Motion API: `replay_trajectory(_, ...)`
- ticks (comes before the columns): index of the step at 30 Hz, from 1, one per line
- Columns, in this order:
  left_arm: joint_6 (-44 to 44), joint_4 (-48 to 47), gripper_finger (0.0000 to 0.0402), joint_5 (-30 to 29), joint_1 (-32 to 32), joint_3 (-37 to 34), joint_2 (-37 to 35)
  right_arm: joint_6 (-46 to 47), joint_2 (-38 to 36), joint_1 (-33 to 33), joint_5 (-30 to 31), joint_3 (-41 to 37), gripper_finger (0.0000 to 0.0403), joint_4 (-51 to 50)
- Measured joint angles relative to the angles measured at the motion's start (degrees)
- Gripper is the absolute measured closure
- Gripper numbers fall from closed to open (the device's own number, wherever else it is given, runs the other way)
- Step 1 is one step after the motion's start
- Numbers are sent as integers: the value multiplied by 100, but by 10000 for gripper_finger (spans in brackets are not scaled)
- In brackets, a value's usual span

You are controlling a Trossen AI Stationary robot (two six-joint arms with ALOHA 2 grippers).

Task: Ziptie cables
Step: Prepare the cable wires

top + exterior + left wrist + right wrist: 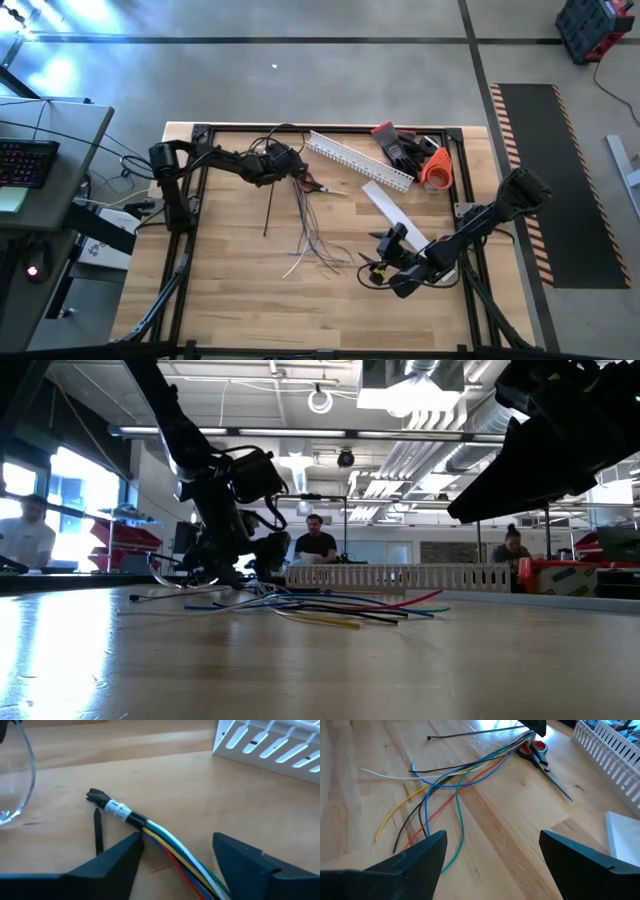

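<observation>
The cables (312, 228) lie loose on the wooden table. Their taped, labelled end (116, 810) points to the far side, and their free ends (427, 805) are splayed toward the near side. The thin black ziptie (268, 210) lies flat just left of them, one end (98, 832) beside the taped end. My left gripper (295, 172) hangs open over the taped end, with a finger (120, 862) on each side of the bundle (170, 845). My right gripper (372, 268) hovers open near the free ends, nothing between its fingers (420, 857).
Red-handled scissors (540, 755) lie right of the taped end. The white slotted duct (360, 160) lies at the back, the flat white cover strip (395, 212) to the right. A black-and-red tool (400, 148) and an orange roll (437, 170) sit far right. People (317, 540) show beyond the table.
</observation>
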Motion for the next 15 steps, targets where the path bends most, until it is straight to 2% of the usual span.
replay_trajectory(9,393,-32,384,-20,-146,4,-98,-34,0,5,2,0,96,126)
replay_trajectory(15,1039,-72,388,-222,-729,-26,-1118,-299,0,5,328,11,96,458)
